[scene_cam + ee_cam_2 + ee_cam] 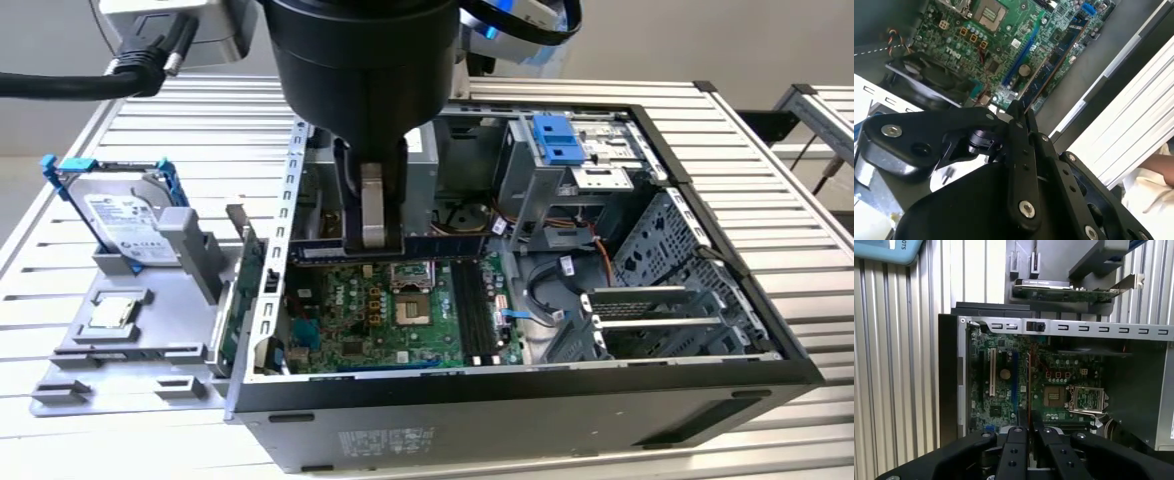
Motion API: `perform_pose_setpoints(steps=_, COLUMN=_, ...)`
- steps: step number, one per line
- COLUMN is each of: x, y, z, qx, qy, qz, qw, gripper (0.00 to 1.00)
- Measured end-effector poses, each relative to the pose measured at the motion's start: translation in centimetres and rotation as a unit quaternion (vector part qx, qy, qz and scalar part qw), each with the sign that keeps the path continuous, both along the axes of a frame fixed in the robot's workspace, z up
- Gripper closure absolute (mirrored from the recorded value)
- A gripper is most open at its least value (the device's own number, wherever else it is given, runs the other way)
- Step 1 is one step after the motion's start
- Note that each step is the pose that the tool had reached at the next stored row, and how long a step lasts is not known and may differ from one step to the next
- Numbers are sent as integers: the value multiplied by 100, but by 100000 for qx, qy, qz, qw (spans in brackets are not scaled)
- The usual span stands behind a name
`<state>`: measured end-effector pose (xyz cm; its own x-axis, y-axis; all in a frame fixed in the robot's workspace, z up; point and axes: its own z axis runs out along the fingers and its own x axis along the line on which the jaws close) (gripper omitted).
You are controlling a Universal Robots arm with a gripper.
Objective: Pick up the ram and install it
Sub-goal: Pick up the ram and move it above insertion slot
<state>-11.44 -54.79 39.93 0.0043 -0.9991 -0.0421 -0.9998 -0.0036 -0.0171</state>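
Gripper (371, 238) is seen over the motherboard (334, 300), just beside the case wall (284, 200). The ram (447, 243) is clamped between its fingers (1015, 440).

Desk (747, 140): ribbed silver metal slats, seen lengthwise in the exterior view. Carried directly on it:
- One open grey computer case (534, 425), lying on its side, from the middle toward the exterior view's right.
- One flat grey holding fixture (80, 385), just beside the case, on the exterior view's left.
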Motion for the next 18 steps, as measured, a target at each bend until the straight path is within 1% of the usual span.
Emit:
perform_pose_setpoints(steps=5, x=67, y=11, z=0, qx=-1, qy=-1, qz=28, qw=100000, gripper=100)
perform_pose_setpoints(steps=18, x=277, y=18, z=0, qx=-2, qy=0, qz=135, qw=100000, gripper=100)
